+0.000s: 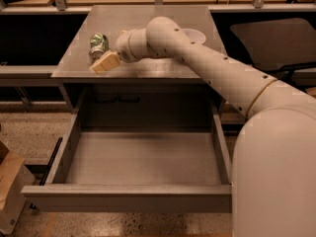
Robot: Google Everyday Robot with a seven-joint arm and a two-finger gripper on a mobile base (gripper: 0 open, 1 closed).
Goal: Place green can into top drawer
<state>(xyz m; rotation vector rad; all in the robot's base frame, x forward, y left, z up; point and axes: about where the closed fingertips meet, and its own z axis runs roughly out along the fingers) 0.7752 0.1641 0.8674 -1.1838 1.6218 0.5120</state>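
Note:
The green can lies on its side on the left part of the grey cabinet top. My gripper hangs just in front of and slightly right of the can, close to it, near the cabinet's front edge. The top drawer stands pulled fully open below, wide and shallow, with nothing in it. My white arm reaches in from the lower right across the cabinet top.
A white bowl sits on the right part of the cabinet top, partly hidden by my arm. A black office chair stands at the right. A brown cardboard box sits on the floor at lower left.

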